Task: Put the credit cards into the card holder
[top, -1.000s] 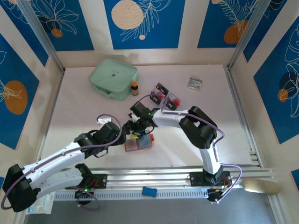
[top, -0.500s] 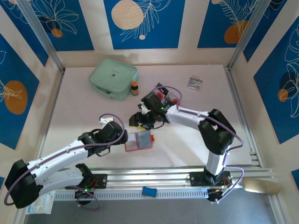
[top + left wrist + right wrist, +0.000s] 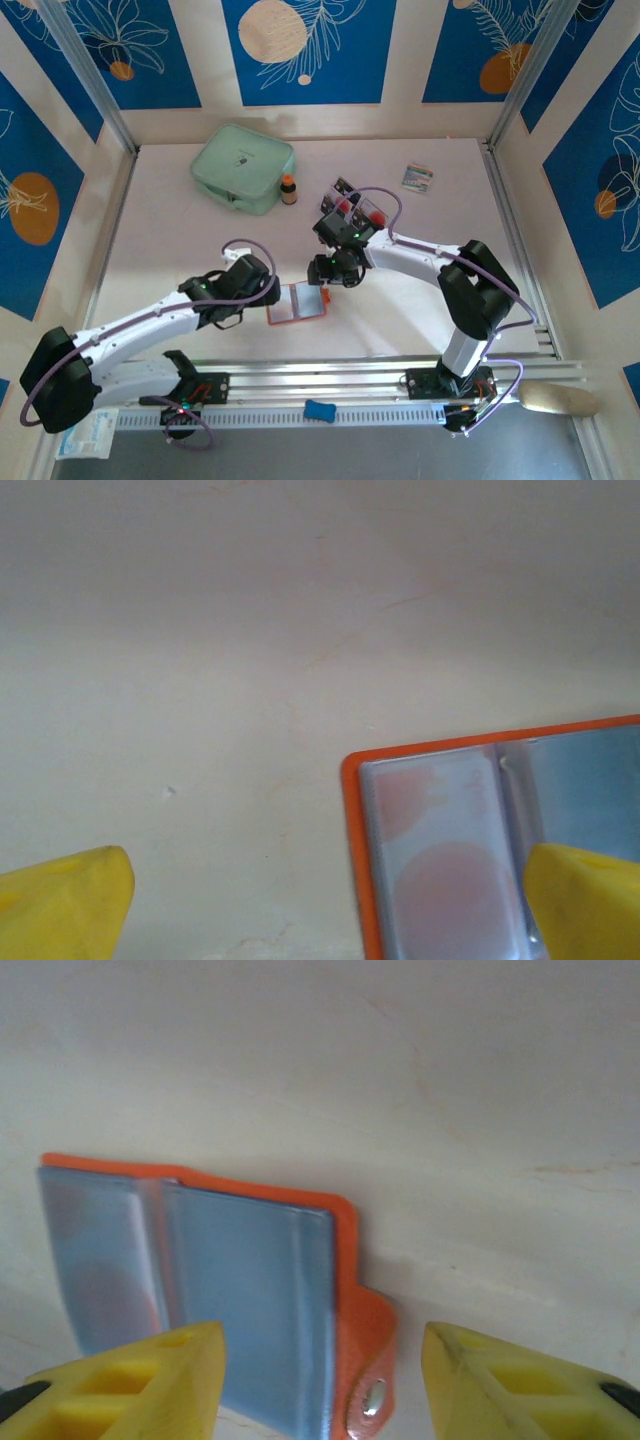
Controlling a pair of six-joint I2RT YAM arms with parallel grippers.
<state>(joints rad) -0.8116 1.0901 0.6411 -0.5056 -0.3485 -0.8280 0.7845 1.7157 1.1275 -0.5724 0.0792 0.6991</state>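
White tabletop (image 3: 180, 225), scuffed but flat, boxed in by blue-and-cream leaf-print walls (image 3: 300, 60). My left gripper (image 3: 320, 910) hangs spread and empty, one finger over the holder (image 3: 450, 850), which lies open, sleeves up, between both arms. My right gripper (image 3: 325, 1385), also spread and empty, hovers at its far right corner. Two cards (image 3: 372, 213) sit behind, side by side. Risk, I reckon: an unpinned holder skating on that slick surface when a card pushes in.

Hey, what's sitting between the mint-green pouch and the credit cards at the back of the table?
A small brown bottle stands there, right beside the pouch and apart from the credit cards. The top external view shows it.
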